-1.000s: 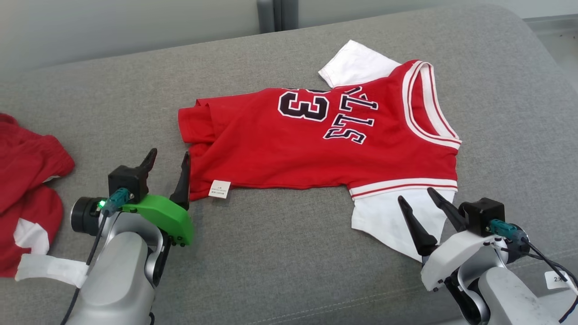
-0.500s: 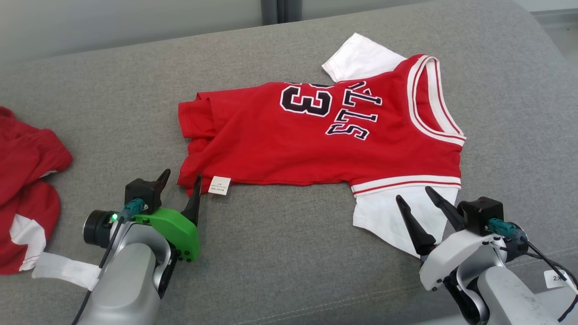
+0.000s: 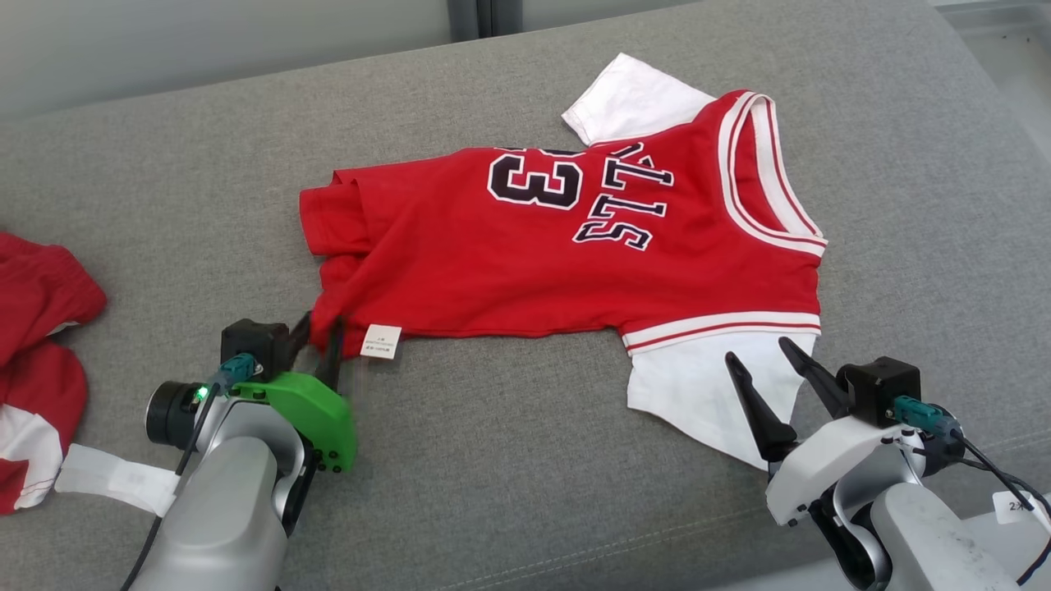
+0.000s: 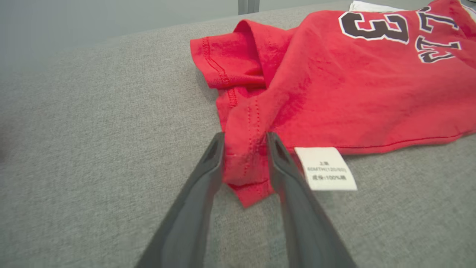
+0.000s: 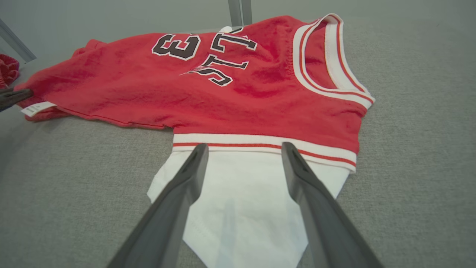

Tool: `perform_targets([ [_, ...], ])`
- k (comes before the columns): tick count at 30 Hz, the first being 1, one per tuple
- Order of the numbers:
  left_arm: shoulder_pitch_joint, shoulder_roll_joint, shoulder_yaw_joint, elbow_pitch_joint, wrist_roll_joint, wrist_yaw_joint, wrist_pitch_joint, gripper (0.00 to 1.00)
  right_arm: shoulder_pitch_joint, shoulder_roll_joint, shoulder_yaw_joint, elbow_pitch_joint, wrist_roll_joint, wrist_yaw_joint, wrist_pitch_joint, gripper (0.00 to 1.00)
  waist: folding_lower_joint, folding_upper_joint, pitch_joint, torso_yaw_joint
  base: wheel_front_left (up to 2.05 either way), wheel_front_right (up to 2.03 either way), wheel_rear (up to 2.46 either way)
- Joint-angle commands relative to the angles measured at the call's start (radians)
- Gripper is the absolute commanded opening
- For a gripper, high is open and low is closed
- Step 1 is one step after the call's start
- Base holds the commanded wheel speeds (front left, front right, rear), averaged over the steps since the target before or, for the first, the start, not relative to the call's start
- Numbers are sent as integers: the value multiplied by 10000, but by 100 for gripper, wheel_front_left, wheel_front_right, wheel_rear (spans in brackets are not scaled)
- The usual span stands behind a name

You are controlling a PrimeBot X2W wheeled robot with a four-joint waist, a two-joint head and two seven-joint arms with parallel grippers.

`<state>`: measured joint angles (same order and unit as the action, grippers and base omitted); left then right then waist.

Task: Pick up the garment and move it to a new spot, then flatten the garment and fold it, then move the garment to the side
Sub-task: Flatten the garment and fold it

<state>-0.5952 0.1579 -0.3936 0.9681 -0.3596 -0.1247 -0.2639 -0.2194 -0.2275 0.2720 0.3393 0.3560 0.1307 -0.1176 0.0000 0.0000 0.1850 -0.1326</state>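
The red jersey (image 3: 525,263) lies spread on the middle of the grey cushion (image 3: 493,476), with its collar toward the cushion's right end. At the cushion's front left, my left gripper (image 4: 245,138) has its fingers half closed around the hem corner, just beside the white label (image 4: 326,168). The cloth touches both fingers, but I cannot tell if it is really clamped. At the cushion's front right, my right gripper (image 5: 244,146) is spread wide over the white sleeve (image 5: 241,201).

Bare grey fabric cushion (image 3: 509,460) lies open in front of the red-and-white jersey (image 3: 534,263); a crumpled red cloth (image 3: 41,328) crowds its left edge.
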Motion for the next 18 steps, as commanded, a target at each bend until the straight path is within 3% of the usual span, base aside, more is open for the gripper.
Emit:
perform_targets([
  [1, -46, -13, -29, -1, -20, -60, -3, 0, -27, 32, -11, 4, -27, 0, -47, 100, 0, 0, -30, 43, 0, 0, 0],
  [7, 70, -107, -133, -107, -62, -55, -3, 0, 36, 33, -69, 10, -78, 0, -24, 100, 0, 0, -195, 283, 0, 0, 0],
  [18, 1212, -279, -219, -1967, 185, -55, -2, 0, 334, 27, -79, 104, -2, 0, 15, 100, 0, 0, -721, 914, 0, 0, 0],
])
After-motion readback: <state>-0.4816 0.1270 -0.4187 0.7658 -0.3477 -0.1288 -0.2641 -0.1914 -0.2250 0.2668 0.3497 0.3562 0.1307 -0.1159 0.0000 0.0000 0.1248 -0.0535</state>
